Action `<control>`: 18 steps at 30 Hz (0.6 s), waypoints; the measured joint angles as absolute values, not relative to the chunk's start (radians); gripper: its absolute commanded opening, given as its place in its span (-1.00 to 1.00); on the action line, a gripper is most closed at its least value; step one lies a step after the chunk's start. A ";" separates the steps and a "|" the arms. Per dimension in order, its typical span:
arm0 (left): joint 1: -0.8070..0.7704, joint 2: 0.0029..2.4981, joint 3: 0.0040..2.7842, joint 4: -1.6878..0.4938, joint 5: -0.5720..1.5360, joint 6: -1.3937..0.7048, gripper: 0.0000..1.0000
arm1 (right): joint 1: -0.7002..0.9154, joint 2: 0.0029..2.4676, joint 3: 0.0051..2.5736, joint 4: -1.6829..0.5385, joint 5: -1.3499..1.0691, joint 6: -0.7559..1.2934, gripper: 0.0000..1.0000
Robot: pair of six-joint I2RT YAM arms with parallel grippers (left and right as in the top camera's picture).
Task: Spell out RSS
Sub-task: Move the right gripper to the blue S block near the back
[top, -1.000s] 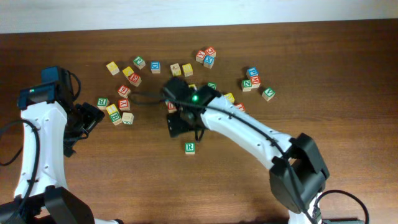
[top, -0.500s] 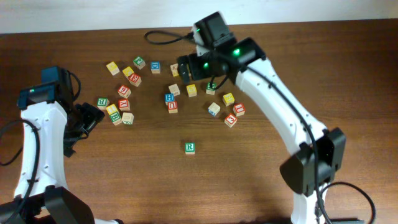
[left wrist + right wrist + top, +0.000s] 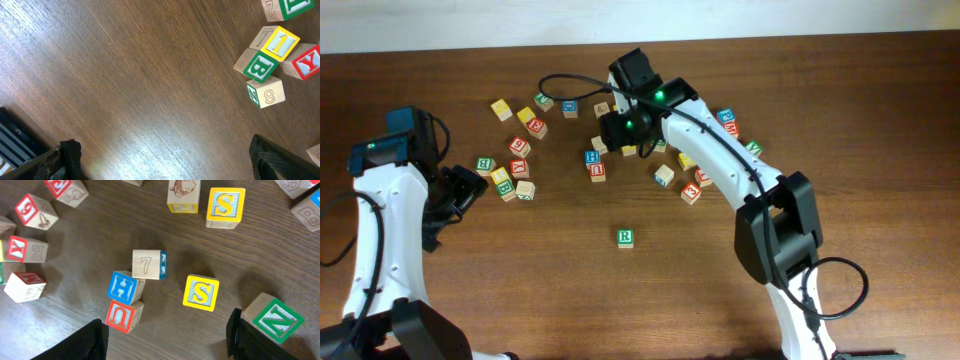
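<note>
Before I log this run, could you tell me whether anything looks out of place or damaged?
Nothing looks damaged. The R cube sits alone, apart from the jumbled cubes. One S cube and a second S cube lie among that jumble, not yet beside it.

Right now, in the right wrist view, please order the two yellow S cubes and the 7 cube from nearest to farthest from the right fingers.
1. lower yellow S cube, just ahead of the right fingers, right of centre.
2. 7 cube, mid-picture, left of centre.
3. upper yellow S cube, near the top edge, right side.
</note>
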State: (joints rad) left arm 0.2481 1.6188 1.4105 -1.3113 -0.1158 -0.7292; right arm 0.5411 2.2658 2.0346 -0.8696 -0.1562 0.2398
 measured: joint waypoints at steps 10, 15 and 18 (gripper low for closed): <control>0.248 1.619 1.411 -1.311 -0.116 -0.729 0.98 | 0.578 2.338 2.035 -0.844 0.061 0.315 0.33; 0.249 1.619 1.411 -1.311 -0.116 -0.729 0.98 | 0.583 2.350 2.035 -0.839 0.068 0.319 0.33; 0.248 1.619 1.411 -1.311 -0.116 -0.729 0.98 | 0.589 2.376 2.035 -0.823 0.070 0.318 0.33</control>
State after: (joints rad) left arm 0.2481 1.6188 1.4105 -1.3113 -0.1158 -0.7292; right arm 0.5892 2.3764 2.0346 -0.8234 0.0700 0.3183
